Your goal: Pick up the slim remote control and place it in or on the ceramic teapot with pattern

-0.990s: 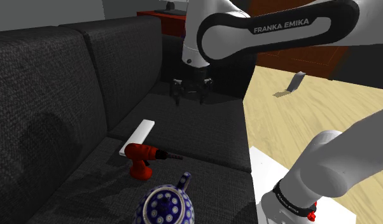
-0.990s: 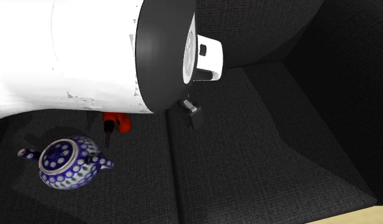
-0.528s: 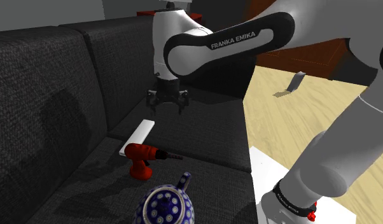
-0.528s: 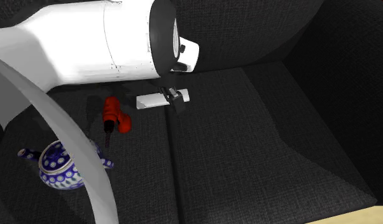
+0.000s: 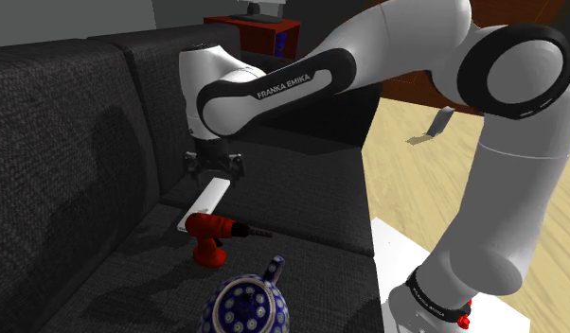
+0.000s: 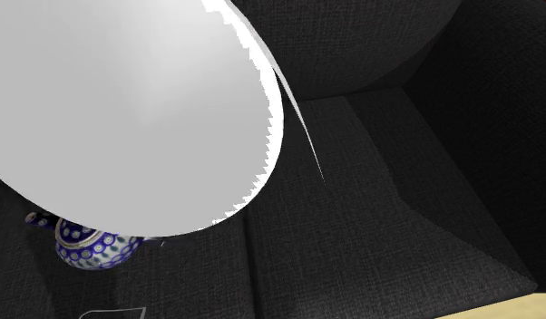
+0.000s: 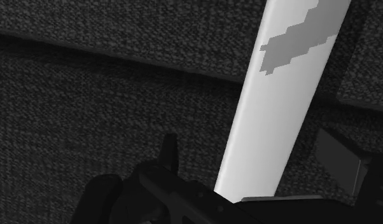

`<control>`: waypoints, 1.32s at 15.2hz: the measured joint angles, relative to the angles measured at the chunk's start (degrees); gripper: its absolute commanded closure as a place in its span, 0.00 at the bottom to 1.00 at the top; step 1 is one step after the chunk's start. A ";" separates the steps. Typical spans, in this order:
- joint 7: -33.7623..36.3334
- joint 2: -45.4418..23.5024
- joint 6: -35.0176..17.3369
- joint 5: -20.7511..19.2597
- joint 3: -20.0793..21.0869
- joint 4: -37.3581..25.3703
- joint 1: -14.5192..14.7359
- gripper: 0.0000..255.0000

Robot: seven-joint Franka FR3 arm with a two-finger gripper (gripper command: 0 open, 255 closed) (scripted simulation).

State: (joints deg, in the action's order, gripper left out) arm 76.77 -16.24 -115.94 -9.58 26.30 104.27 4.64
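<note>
The slim remote (image 5: 206, 202) is a flat white bar lying on the dark sofa seat (image 5: 302, 213), near the foot of the backrest. My gripper (image 5: 215, 176) hangs open just above its far end, not touching it. In the wrist view the remote (image 7: 276, 114) runs between my two spread fingers (image 7: 168, 151), with a grey patch on its far part. The teapot (image 5: 246, 305) is blue with white dots and stands on the seat at the shoulder view's bottom edge. In the second exterior view my arm covers only the top of the teapot (image 6: 86, 246).
A red power drill (image 5: 213, 231) lies on the seat between remote and teapot, close to the remote's near end. The sofa backrest (image 5: 75, 123) rises at the shoulder view's left. Wooden floor (image 5: 420, 184) and the white stand (image 5: 399, 254) lie to the right.
The arm has swung toward the shoulder view's left and dropped, bringing the gripper from above the seat's middle to just over the remote's far end. The fingers stayed open.
</note>
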 measured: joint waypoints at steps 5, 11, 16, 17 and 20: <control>4.79 -8.08 0.13 -2.64 -1.14 -6.71 2.66 0.00; 5.58 -9.95 -3.16 -3.62 -1.66 -5.08 2.95 0.00; 5.56 -9.98 -3.43 -3.66 -1.70 -4.87 2.89 0.00; 5.56 -9.98 -3.43 -3.66 -1.70 -4.87 2.89 0.00; 5.56 -9.96 -3.43 -3.65 -1.70 -4.89 2.89 1.00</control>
State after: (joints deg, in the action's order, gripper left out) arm 82.33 -26.19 -119.36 -13.23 24.60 99.37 7.53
